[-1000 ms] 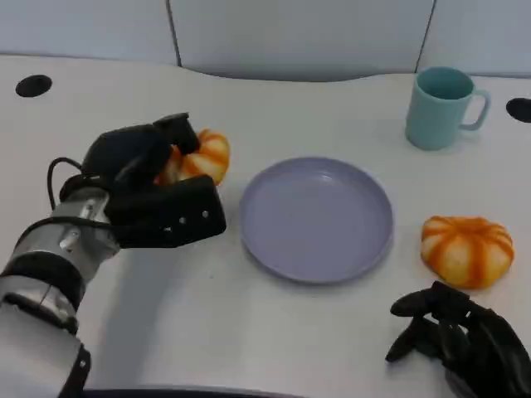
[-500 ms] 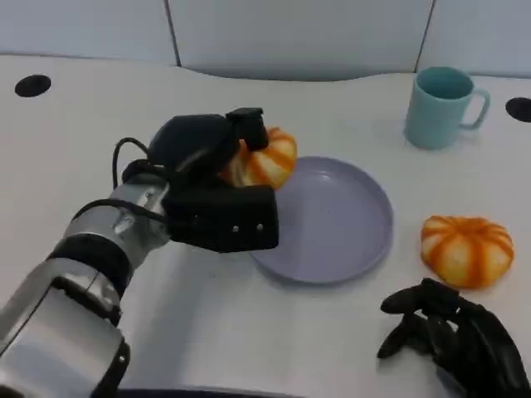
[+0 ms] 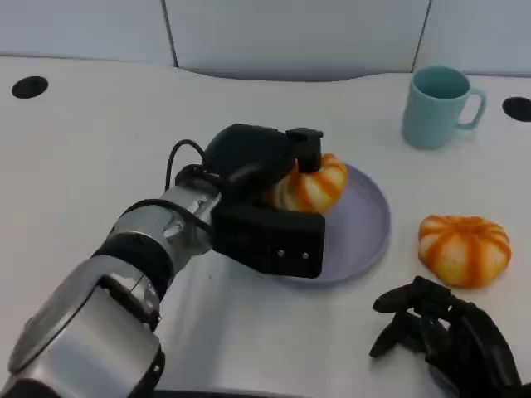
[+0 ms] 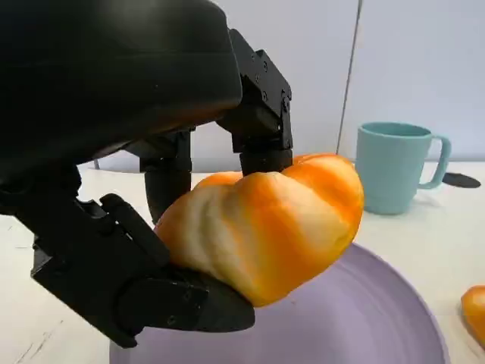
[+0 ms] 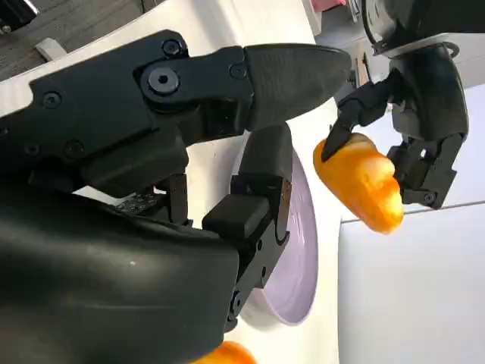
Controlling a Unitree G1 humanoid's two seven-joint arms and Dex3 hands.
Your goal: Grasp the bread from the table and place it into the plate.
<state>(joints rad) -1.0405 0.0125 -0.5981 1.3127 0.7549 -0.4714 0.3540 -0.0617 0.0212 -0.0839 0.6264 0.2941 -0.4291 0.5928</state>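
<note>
My left hand [image 3: 265, 195] holds an orange-and-white striped bread [image 3: 312, 185] in the air above the left half of the lavender plate [image 3: 369, 217]. In the left wrist view the bread [image 4: 265, 224] sits between the black fingers [image 4: 258, 121], with the plate [image 4: 364, 318] below it. In the right wrist view the held bread [image 5: 362, 180] hangs over the plate [image 5: 299, 258]. A second striped bread [image 3: 463, 248] lies on the table right of the plate. My right hand [image 3: 444, 336] rests near the table's front right, fingers loosely curled, holding nothing.
A teal mug [image 3: 436, 106] stands at the back right, also seen as the mug [image 4: 394, 167] beyond the plate. Two dark holes [image 3: 30, 86] mark the white tabletop's far corners. A grey wall panel runs along the back edge.
My left arm has carried the bread rightward, from the air left of the plate to above the plate's left half. The right hand has barely shifted.
</note>
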